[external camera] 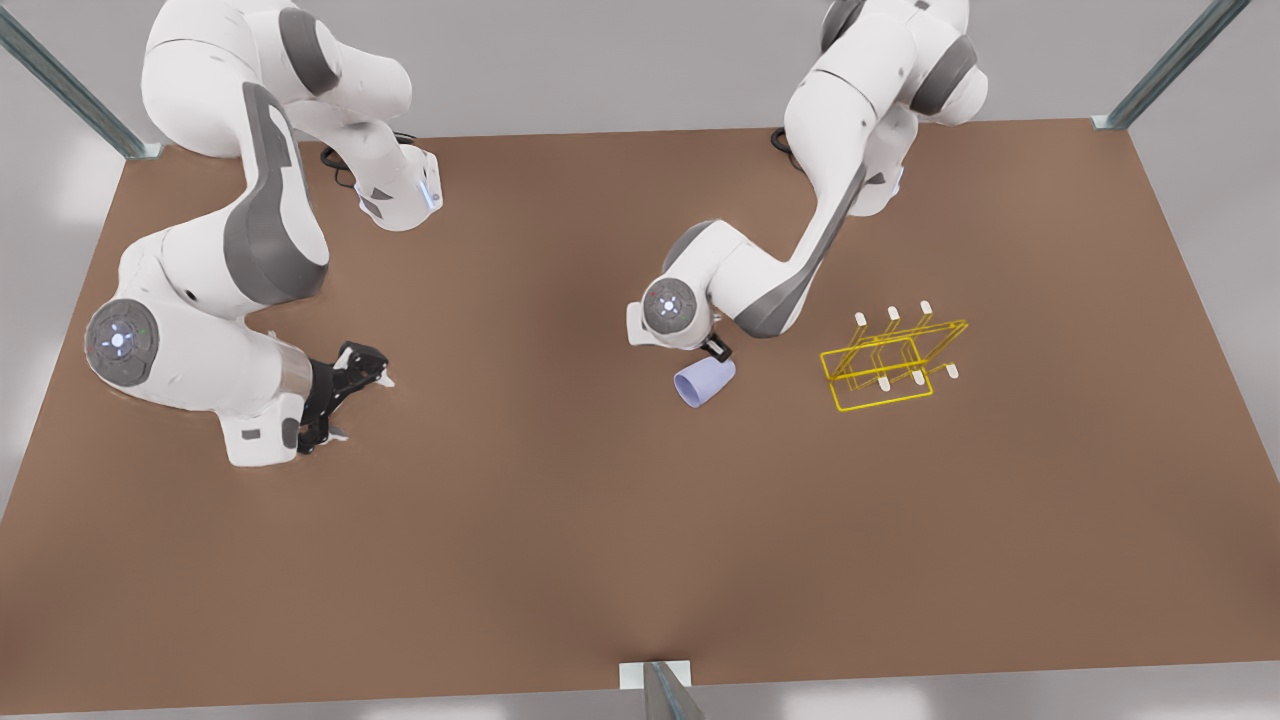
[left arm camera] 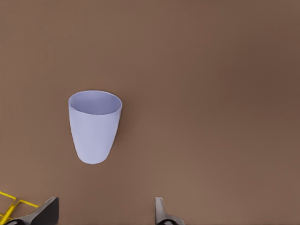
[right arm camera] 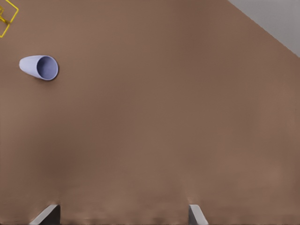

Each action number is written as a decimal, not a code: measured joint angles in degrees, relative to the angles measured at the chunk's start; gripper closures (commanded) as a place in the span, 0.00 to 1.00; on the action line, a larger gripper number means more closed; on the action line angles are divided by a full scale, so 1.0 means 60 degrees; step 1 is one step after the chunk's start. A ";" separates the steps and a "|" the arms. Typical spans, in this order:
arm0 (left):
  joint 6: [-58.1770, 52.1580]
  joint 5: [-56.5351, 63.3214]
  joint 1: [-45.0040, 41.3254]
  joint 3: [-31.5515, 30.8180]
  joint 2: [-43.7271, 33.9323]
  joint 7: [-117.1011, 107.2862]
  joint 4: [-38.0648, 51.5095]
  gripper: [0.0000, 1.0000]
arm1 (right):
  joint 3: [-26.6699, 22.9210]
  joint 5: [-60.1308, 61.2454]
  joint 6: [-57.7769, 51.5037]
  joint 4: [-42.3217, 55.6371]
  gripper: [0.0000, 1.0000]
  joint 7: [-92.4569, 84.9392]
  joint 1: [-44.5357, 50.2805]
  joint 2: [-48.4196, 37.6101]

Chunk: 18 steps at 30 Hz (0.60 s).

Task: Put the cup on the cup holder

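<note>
1 cup (external camera: pixel 703 382) – 1 cup holder (external camera: pixel 888 362), 6 prongs.

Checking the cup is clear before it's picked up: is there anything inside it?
The cup lies on its side on the table. Through its open mouth the right wrist view shows a bare lavender inner wall with nothing in it; the deepest part near the bottom is shaded.

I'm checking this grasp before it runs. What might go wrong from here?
The smooth lavender tapered cup lies on its side on the brown table, so it may roll when pinched. The left end effector, open, sits near it. The thin yellow wire rack stands close by and an arm sweep may knock it. The right end effector waits, open.
</note>
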 measured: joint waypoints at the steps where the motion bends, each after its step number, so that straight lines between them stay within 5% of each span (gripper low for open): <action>1: 0.0563 -0.0052 0.0001 0.0082 -0.0190 0.0176 -0.0648 0.00 | -0.0099 -0.0428 -0.0002 -0.0553 0.00 0.0242 -0.0025 -0.0398; 10: 0.4508 -0.0189 0.0156 0.0559 -0.0265 0.1856 -0.2385 0.00 | -0.0187 -0.1392 -0.0373 -0.0817 0.00 0.2490 -0.1870 -0.0631; 18: 0.5502 -0.0179 0.0136 0.0611 -0.0299 0.2729 -0.3295 0.00 | -0.0136 -0.1974 -0.0549 -0.0805 0.00 0.4149 -0.1764 -0.0561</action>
